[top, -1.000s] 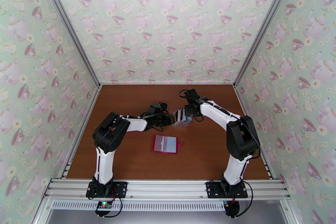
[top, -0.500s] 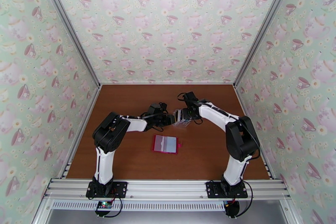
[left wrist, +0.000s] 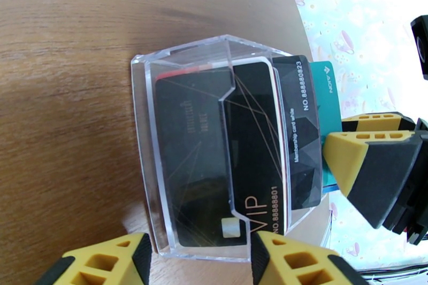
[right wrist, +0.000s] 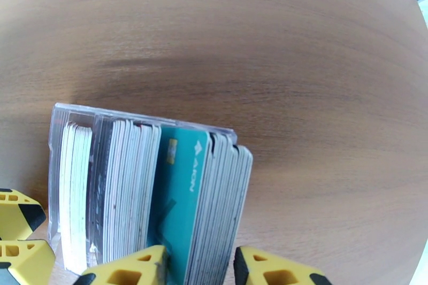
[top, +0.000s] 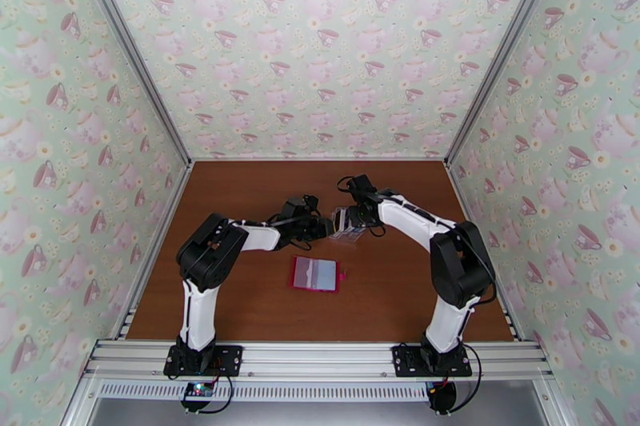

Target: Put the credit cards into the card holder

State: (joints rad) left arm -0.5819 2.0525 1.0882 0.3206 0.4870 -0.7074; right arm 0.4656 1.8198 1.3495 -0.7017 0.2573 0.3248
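The credit cards (right wrist: 182, 190) stand on edge in a clear plastic rack (left wrist: 140, 120) at mid-table: black ones in front, a teal one (left wrist: 327, 93) behind. My left gripper (left wrist: 200, 264) grips the rack's side from the left, a finger at each end of that wall. My right gripper (right wrist: 200, 272) reaches in from the right. Its jaws are apart and straddle the teal card and several cards behind it, with the fingers (left wrist: 369, 174) close against the bundle. The card holder (top: 315, 274), a red wallet, lies open on the table nearer the arm bases, apart from both grippers.
The rack (top: 346, 226) sits between the two wrists (top: 352, 213) on the brown tabletop (top: 240, 300). Patterned walls close in the left, right and back. There is free wood around the wallet and toward the front rail.
My right wrist has shifted slightly left and lower over the rack, and its jaws have narrowed around the cards. The left arm, rack and wallet have not moved.
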